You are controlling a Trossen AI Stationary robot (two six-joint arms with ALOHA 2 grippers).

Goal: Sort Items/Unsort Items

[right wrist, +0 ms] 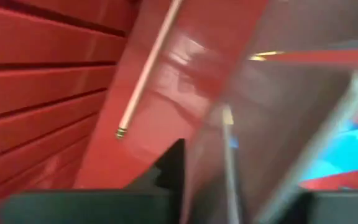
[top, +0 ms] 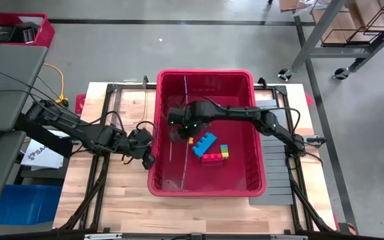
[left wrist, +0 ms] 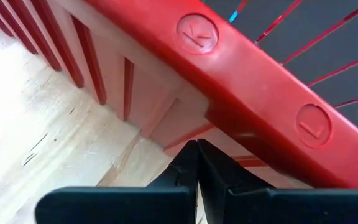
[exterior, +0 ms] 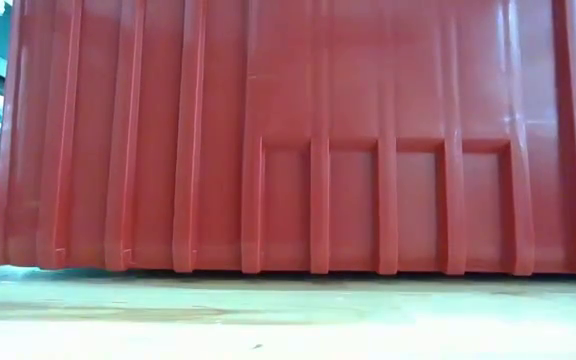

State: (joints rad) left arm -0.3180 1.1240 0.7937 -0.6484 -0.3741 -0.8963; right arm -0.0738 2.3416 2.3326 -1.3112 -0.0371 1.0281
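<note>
The items lie on the floor of the red bin (top: 259, 180). They are a blue block (top: 204, 143), a red block (top: 212, 158), a green and yellow piece (top: 224, 151), a small orange piece (top: 191, 140) and thin sticks (top: 185, 90). My right gripper (top: 179, 131) reaches down into the bin at its left half, next to the orange piece. In the right wrist view a pale stick (right wrist: 148, 68) lies along the bin floor and another stick (right wrist: 229, 162) is blurred. My left gripper (top: 145, 157) is shut outside the bin's left wall. My left gripper's shut fingertips (left wrist: 197, 163) stand at the bin's outer left wall (left wrist: 166, 118), just under the rim (left wrist: 253, 81), slanting down from the table's left. Whether they touch the wall I cannot tell.
The bin's near wall (exterior: 298, 140) fills the low view. Bare wooden table (top: 179, 210) lies between the bin and the near edge. Off the table stand a red crate (top: 15, 30) at the far left and a metal rack (top: 352, 27) at the far right.
</note>
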